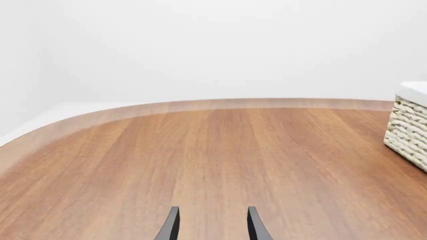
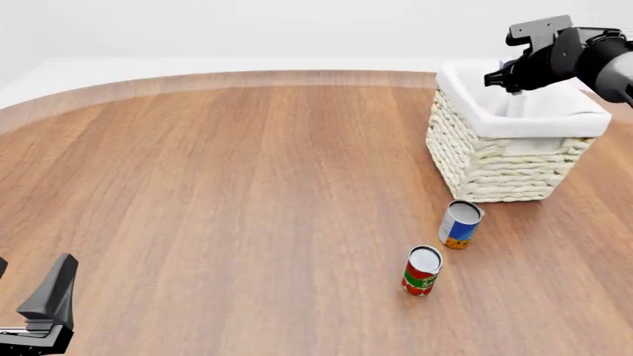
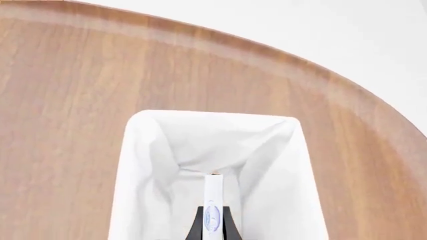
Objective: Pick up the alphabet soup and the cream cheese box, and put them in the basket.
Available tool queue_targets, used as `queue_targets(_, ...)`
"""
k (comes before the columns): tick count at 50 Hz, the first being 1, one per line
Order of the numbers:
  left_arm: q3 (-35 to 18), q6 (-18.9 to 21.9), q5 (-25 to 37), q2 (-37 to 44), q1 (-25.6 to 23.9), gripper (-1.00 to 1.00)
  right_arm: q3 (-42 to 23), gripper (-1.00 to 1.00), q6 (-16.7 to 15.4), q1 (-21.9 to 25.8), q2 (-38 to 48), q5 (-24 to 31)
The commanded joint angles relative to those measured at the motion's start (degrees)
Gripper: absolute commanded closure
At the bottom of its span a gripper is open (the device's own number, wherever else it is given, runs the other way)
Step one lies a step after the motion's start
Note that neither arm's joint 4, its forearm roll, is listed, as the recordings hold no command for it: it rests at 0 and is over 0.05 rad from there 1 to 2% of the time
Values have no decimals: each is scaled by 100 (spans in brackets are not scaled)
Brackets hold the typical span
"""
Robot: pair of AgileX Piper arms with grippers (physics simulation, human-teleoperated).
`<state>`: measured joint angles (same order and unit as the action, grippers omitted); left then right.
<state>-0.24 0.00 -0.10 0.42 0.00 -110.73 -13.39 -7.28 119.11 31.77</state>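
The cream cheese box (image 3: 213,202) shows edge-on as a thin white strip with a blue mark, pinched in my right gripper (image 3: 213,222), which is shut on it. It hangs over the white cloth lining of the basket (image 3: 160,150). From the front, the right gripper (image 2: 497,78) hovers above the woven basket (image 2: 494,167) at the back right. Just in front of the basket the alphabet soup (image 2: 460,224) stands on the table, blue and white with an orange band. My left gripper (image 1: 213,227) is open and empty, low at the near left, far from both.
A red and green can (image 2: 422,271) stands just in front of the alphabet soup. The table's curved far edge (image 2: 247,76) runs behind the basket. A corner of the basket (image 1: 408,130) shows in the left wrist view.
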Motion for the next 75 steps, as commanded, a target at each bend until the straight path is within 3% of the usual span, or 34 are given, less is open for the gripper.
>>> queue_targets(1, 0, 0, 0, 0, 0, -100, -301, 100, 49, 27, 173, 309)
queue_targets(41, 0, 0, 0, 0, 0, -100, -971, 100, 79, -96, 718, 1135)
queue_targets(42, 0, 0, 0, 0, 0, -100, -948, -100, 71, -112, 700, 1109)
queue_targets(75, 0, 0, 0, 0, 0, -100, -278, -100, 677, -104, 107, 251)
